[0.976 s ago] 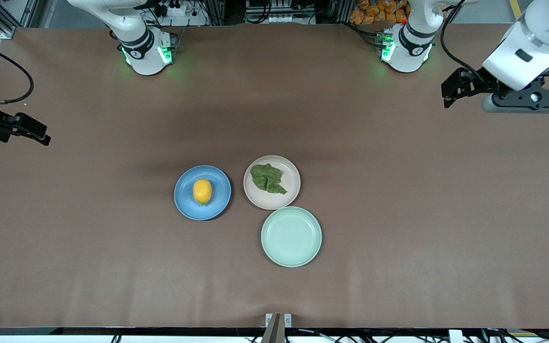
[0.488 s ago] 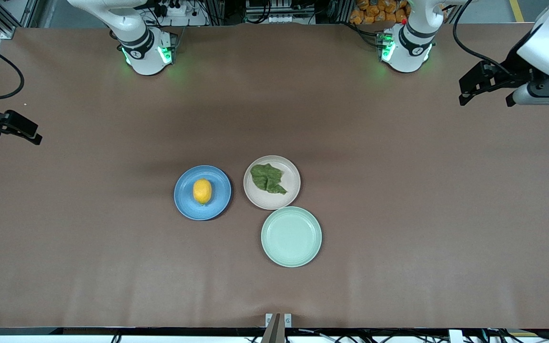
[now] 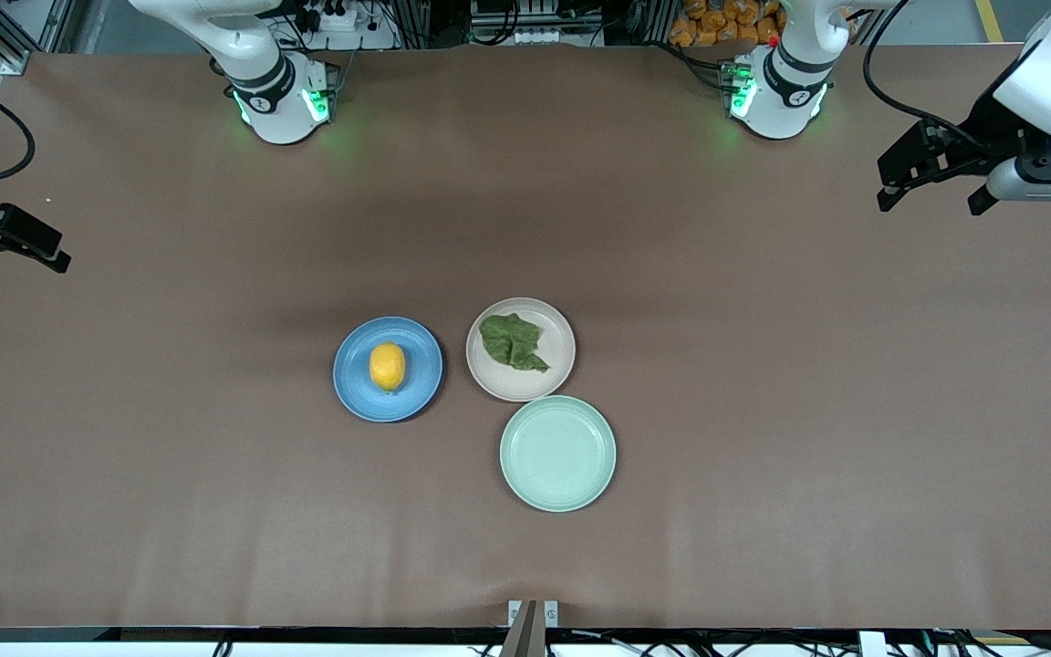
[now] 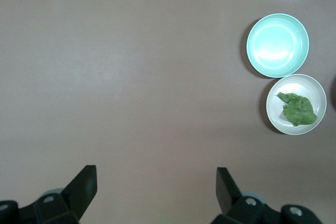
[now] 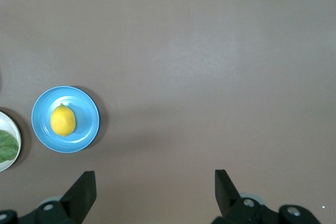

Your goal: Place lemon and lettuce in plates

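The yellow lemon (image 3: pixel 387 366) lies in the blue plate (image 3: pixel 353 391) near the table's middle; they also show in the right wrist view, lemon (image 5: pixel 63 120) in blue plate (image 5: pixel 86 108). The dark green lettuce (image 3: pixel 511 341) lies in the beige-pink plate (image 3: pixel 560 365) beside it; in the left wrist view the lettuce (image 4: pixel 298 109) lies in that plate (image 4: pixel 278 119). My left gripper (image 3: pixel 931 182) is open and empty, high over the left arm's end of the table. My right gripper (image 3: pixel 10 242) is open and empty, high over the right arm's end.
An empty pale mint-green plate (image 3: pixel 557 453) sits nearer the front camera, touching the beige-pink plate; it also shows in the left wrist view (image 4: pixel 277 44). The two robot bases (image 3: pixel 281 100) (image 3: pixel 776 91) stand along the table's back edge.
Both arms have drawn outward, away from the plates toward their own table ends, with most of the motion in the first half second. Lemon, lettuce and plates have not moved.
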`<state>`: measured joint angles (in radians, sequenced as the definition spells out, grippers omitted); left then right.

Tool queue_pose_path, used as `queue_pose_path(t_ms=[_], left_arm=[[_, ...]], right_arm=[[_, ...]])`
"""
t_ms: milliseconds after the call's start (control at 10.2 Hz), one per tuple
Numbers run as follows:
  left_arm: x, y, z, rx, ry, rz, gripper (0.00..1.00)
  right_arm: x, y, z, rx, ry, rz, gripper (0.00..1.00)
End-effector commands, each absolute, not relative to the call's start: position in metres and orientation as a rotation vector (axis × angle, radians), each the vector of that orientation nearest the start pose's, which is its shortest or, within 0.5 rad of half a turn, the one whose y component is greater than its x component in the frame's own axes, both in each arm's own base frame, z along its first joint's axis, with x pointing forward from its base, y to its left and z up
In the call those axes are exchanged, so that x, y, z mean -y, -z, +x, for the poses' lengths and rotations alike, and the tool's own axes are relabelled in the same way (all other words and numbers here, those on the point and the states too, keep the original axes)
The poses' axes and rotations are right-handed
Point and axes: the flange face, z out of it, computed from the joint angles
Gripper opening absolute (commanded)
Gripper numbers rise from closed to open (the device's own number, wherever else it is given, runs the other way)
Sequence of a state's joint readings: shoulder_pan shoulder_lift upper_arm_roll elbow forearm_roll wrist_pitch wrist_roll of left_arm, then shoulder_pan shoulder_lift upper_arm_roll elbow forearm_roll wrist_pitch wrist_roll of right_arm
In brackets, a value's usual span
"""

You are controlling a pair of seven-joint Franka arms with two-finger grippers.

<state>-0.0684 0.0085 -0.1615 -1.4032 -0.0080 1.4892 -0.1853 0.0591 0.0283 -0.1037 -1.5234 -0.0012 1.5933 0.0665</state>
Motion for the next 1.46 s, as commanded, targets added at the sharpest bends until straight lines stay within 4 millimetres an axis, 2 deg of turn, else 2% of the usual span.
queue_pose_path(t_ms=[0, 1366], left_arm=[[0.138, -0.6929, 0.529, -0.146, 0.146, -3.117, 1.0], [0.1316, -0.6934, 0.5304, -0.125, 0.141, -3.132, 1.0]], right_arm=[[0.0295, -0.6382, 0.5655, -0.152, 0.063, -3.152, 1.0], [0.0287, -0.6366, 0.5646, -0.148, 0.046, -3.152, 1.0]])
